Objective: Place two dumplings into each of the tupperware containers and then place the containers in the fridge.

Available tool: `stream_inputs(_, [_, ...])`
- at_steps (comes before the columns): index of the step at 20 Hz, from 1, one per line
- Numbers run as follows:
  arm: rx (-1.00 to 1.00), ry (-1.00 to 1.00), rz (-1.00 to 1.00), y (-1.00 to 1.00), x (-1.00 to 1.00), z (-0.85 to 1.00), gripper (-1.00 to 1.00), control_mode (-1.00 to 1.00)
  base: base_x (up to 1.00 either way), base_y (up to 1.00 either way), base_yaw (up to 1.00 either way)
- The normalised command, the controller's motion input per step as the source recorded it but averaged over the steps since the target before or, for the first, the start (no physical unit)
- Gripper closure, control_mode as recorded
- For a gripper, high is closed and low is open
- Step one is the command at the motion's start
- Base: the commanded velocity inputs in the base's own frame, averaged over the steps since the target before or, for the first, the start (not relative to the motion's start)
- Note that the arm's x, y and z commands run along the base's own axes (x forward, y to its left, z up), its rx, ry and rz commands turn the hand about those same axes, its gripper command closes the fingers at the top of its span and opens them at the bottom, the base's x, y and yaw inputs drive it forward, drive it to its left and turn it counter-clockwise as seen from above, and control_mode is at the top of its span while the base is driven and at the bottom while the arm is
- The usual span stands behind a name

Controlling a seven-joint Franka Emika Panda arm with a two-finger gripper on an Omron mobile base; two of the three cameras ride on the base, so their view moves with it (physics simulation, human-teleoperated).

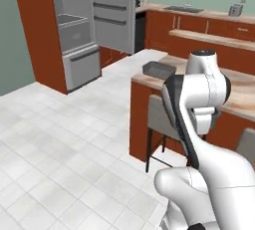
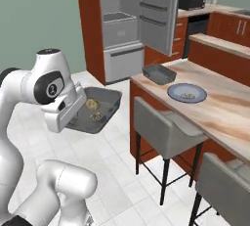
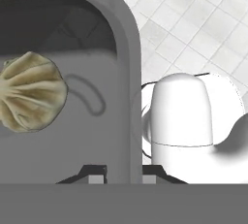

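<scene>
Carrying step in hand: fingers (image 3: pixel 123 178) clamped on the wall of one tupperware container (image 2: pixel 105 107), held over the floor with two dumplings (image 2: pixel 91 104) inside. Second container (image 2: pixel 159 74) on the table (image 2: pixel 229 107), contents seemingly none. Next: drive toward the open fridge (image 2: pixel 122 29), keeping the tray level.

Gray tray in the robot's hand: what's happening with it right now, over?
Gripper shut on tray wall, two dumplings inside. Fridge open ahead; second tray waits on counter. Path looks clear.
</scene>
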Motion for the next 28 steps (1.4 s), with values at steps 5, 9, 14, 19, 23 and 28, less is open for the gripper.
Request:
stream_inputs(5, [0.00, 0.00, 0.00, 0.00, 0.00, 0.00, 1.00, 1.00, 0.97, 1.00, 0.15])
stream_inputs(9, [0.00, 0.00, 0.00, 0.00, 0.00, 0.00, 1.00, 1.00, 1.00, 1.00, 0.00])
stream_inputs(14, [0.00, 0.00, 0.00, 0.00, 0.00, 0.00, 1.00, 1.00, 1.00, 0.90, -0.01])
stream_inputs(19, [0.00, 0.00, 0.00, 0.00, 0.00, 0.00, 1.00, 1.00, 1.00, 0.49, -0.16])
stream_inputs(23, [0.00, 0.00, 0.00, 0.00, 0.00, 0.00, 1.00, 1.00, 1.00, 0.26, -0.34])
stream_inputs(28, [0.00, 0.00, 0.00, 0.00, 0.00, 0.00, 1.00, 1.00, 0.98, 0.28, -0.53])
